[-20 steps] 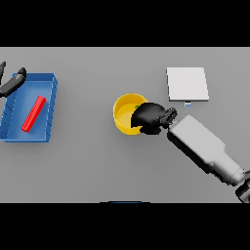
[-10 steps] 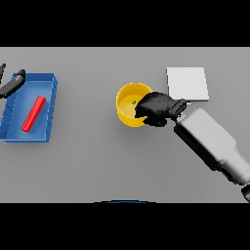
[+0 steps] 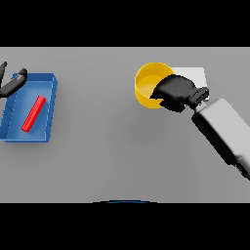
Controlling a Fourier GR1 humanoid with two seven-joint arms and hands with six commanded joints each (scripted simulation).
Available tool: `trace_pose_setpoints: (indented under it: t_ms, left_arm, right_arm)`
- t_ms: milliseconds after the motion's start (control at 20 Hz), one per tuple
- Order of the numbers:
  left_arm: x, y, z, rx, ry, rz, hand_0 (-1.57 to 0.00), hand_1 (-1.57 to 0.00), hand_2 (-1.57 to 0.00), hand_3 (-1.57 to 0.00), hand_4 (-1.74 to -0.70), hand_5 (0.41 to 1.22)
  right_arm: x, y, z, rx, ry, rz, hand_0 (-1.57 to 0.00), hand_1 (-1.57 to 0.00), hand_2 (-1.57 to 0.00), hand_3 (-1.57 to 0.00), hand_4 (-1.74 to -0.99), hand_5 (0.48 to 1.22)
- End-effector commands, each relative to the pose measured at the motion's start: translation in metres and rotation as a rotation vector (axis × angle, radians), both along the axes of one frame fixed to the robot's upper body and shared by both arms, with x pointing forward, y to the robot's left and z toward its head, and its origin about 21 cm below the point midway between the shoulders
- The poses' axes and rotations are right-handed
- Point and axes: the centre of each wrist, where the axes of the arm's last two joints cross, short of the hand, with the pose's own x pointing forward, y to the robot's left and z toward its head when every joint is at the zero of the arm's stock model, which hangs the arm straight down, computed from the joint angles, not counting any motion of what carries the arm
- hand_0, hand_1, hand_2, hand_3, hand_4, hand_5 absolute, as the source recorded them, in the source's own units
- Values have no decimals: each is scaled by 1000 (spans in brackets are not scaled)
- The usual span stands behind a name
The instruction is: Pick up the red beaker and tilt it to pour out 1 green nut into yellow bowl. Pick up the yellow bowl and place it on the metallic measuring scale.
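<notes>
Right hand (image 3: 177, 93): dark, its fingers curled round the right rim of the yellow bowl, gripping it; the white and grey arm runs in from the lower right.
Yellow bowl (image 3: 146, 84): round, seen from above, held by the right hand near the upper middle of the surface; its right side is hidden behind the hand. I cannot tell whether it rests on the surface or is lifted off it, nor whether a green nut lies inside.
Metallic measuring scale (image 3: 197, 74): a pale flat plate just behind and to the right of the bowl, largely covered by the hand; the bowl's rim overlaps its left edge in this view.
Red beaker (image 3: 33, 113): a slim red shape lying tilted inside the blue tray, well apart from the bowl.
Blue tray (image 3: 49, 100): rectangular, on the left side of the surface.
Left hand (image 3: 12, 83): at the left edge, over the tray's upper left corner, fingers straight and spread, holding nothing.
Surface (image 3: 107, 146): plain grey.
</notes>
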Motion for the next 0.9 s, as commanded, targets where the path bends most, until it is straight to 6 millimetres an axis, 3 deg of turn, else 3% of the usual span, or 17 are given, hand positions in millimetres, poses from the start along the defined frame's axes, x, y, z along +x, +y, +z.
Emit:
trace_pose_setpoints:
  t_ms: [0, 250, 600, 850]
  left_arm:
    - [0, -2, 1, -6, -5, 1, 1, 1, 1, 1, -725, 704]
    - [-1, 0, 5, 0, 23, 29, 1, 1, 1, 1, -729, 720]
    - [-3, -1, 2, 5, 29, 28, 1, 1, 1, 1, -727, 734]
    - [-2, 2, 4, -3, 24, 33, 1, 1, 1, 1, -724, 714]
  right_arm:
    - [4, -6, 2, 4, -4, 2, -1566, -1570, -1516, -1149, -1741, 1220]
    - [20, -31, 1, 24, -40, -108, -1569, -1571, -1530, -1151, -1741, 1221]
    - [43, -71, -19, 29, -65, -237, -1571, -1571, -1537, -1147, -1741, 1221]
    - [55, -88, -36, 29, -43, -311, -1571, -1571, -1464, -1268, -1741, 1221]
